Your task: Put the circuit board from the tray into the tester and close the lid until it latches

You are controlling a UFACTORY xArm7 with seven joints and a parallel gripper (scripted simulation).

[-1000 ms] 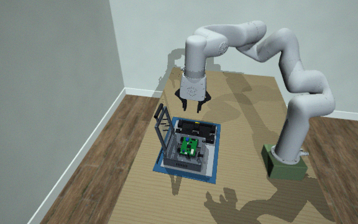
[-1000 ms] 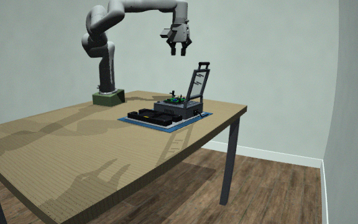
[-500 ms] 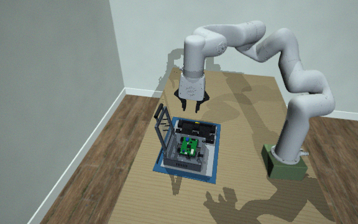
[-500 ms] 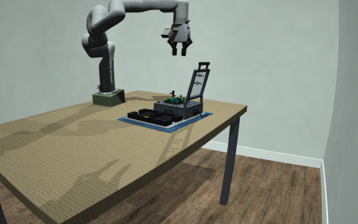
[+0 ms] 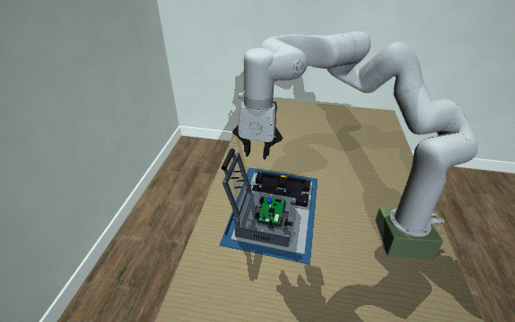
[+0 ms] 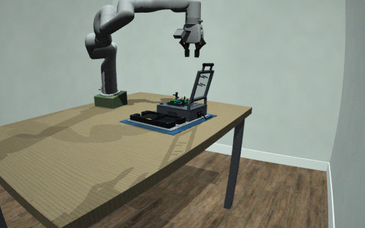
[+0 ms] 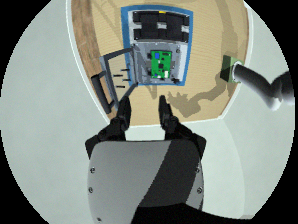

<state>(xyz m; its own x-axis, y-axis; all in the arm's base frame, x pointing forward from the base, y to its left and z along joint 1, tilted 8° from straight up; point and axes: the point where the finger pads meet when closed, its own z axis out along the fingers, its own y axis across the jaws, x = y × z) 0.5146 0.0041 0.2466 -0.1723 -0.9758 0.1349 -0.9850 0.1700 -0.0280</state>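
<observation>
1. I saw the hand (image 5: pixel 257 151) high above the tester (image 5: pixel 264 234), fingers half-spread and gripping nothing.
2. The circuit board (image 5: pixel 271 210) lay in the tester, well below the hand.
3. The lid (image 6: pixel 203 83) stood raised; the tray (image 5: pixel 282 182) sat beside the tester.

Top: high, angled down on the tester (image 5: pixel 264 233); exterior: table-level, farther off, sharing the tester (image 6: pixel 181 110); wrist: straight above it (image 7: pixel 158 64).
</observation>
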